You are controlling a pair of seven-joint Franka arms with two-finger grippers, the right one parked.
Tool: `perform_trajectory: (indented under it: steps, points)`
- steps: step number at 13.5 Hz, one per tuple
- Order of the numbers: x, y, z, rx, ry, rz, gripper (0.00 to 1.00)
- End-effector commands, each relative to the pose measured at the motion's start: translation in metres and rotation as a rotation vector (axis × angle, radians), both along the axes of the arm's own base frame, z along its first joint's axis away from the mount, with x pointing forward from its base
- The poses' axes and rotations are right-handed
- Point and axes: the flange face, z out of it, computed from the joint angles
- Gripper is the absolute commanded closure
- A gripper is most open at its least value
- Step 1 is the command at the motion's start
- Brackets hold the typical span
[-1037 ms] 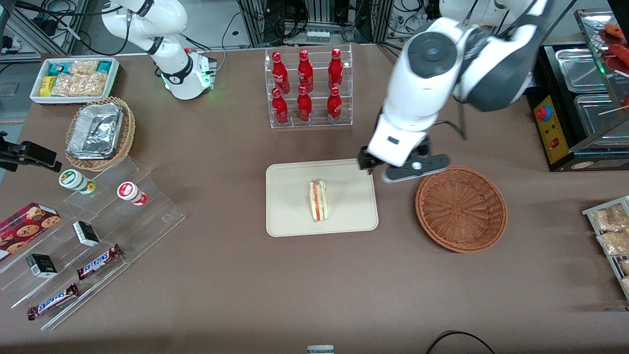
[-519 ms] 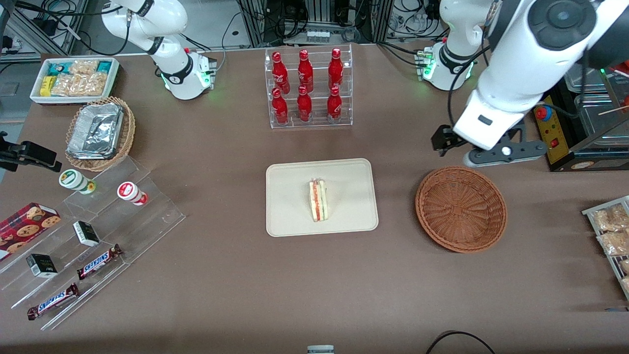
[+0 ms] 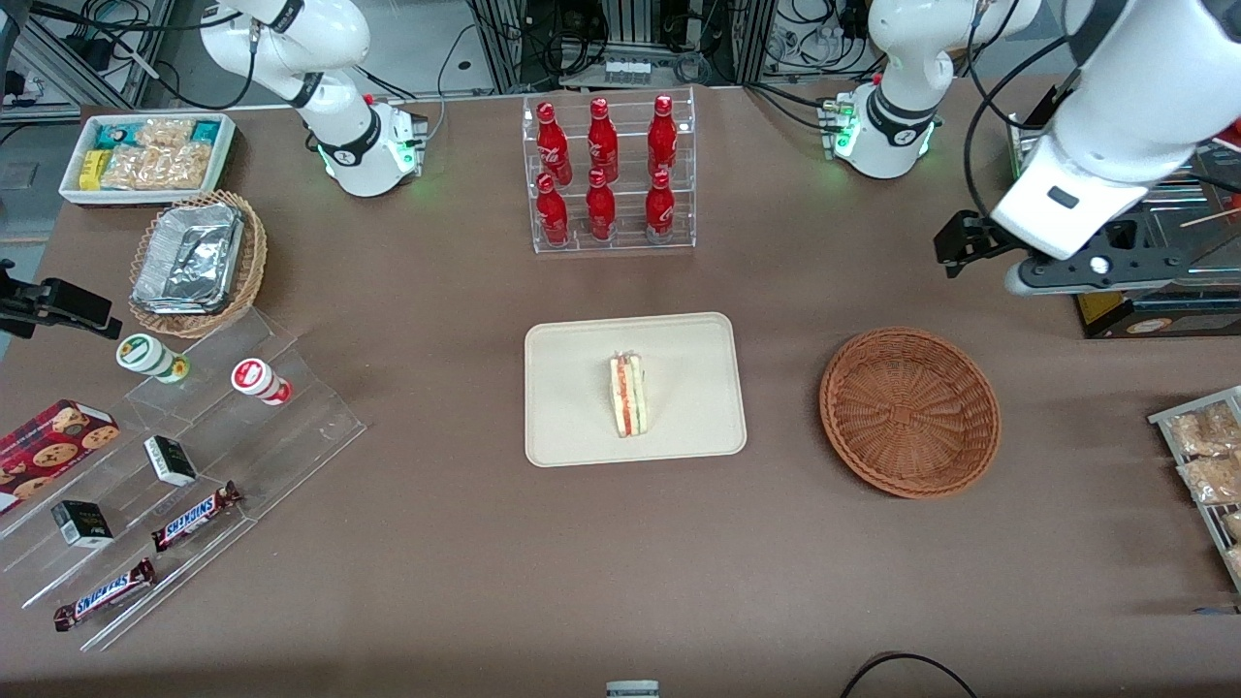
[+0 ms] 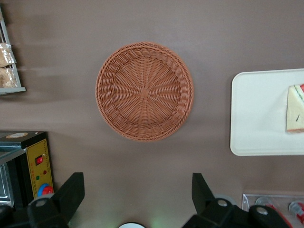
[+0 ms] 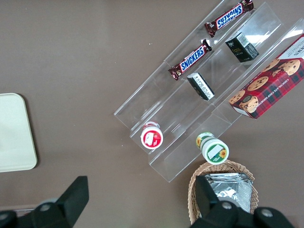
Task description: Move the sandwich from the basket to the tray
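The sandwich (image 3: pixel 628 396), a pale wedge with red and green filling, lies near the middle of the cream tray (image 3: pixel 572 388). The reddish-brown wicker basket (image 3: pixel 909 412) sits beside the tray toward the working arm's end and holds nothing. My gripper (image 3: pixel 1091 269) hangs high above the table, farther from the front camera than the basket and close to the black machine. In the wrist view the gripper (image 4: pixel 137 190) stands open and holds nothing, with the basket (image 4: pixel 144 91), the tray (image 4: pixel 259 114) and the sandwich (image 4: pixel 295 109) below it.
A clear rack of red bottles (image 3: pixel 606 174) stands farther back than the tray. A black machine with a yellow panel (image 4: pixel 38 166) sits at the working arm's end, near bagged snacks (image 3: pixel 1202 446). Acrylic steps with candy bars (image 3: pixel 184 485) lie toward the parked arm's end.
My arm has swung away from the tray's corner, past the basket, toward the working arm's end and upward. The sandwich, tray and basket have not moved.
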Motion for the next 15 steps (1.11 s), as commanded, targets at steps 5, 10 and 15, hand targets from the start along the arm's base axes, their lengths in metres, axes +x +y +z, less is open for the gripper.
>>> perform_trajectory:
  steps: [5, 10, 15]
  points:
    - [-0.008, 0.082, 0.015, -0.053, 0.012, -0.033, 0.00]
    - [-0.005, 0.098, 0.015, -0.053, 0.012, -0.003, 0.00]
    - [-0.002, 0.117, 0.021, -0.055, -0.007, 0.033, 0.00]
